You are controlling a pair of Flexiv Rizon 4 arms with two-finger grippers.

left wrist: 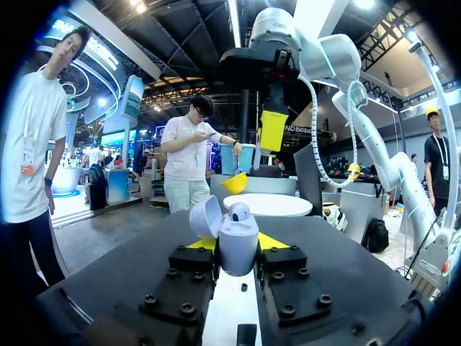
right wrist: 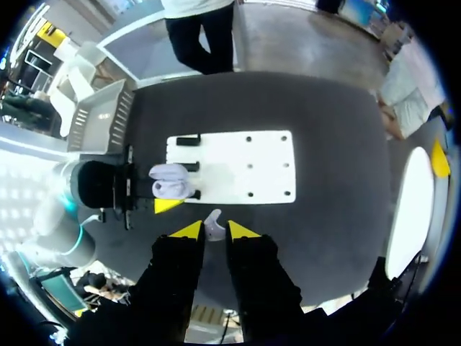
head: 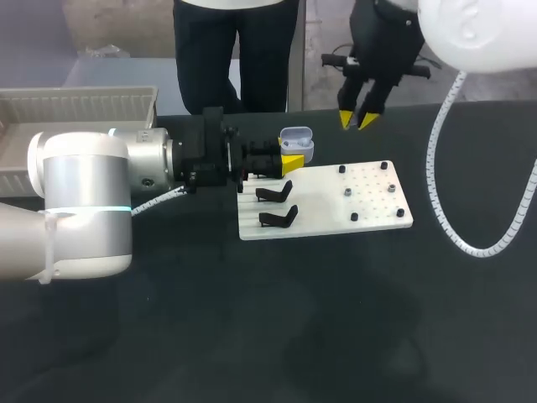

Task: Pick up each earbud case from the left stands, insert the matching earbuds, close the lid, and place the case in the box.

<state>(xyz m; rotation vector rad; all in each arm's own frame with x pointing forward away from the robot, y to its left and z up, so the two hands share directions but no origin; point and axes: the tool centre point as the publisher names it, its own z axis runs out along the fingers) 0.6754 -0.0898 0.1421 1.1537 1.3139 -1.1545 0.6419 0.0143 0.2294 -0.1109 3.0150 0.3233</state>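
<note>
We clamp the open case [head: 298, 143] upright in our left gripper [head: 289, 161] at the white board's [head: 369, 201] far edge, lid tipped back so the sockets face up. Our right gripper [right wrist: 214, 231] pinches an earbud [right wrist: 213, 223] higher beyond that edge, likely for insertion.

A black table [head: 268, 319] carries a white board [head: 369, 210] near its far edge. The left gripper [head: 289, 156] comes in level from the left and clasps a pale earbud case [head: 298, 138], lid open, over the board's far left corner. Three black stands [head: 275, 194] sit by the board's left edge. The right gripper [head: 359, 120] hangs above the table's far edge, yellow tips down and close together. A grey box [head: 75, 105] sits at the table's far left corner.
</note>
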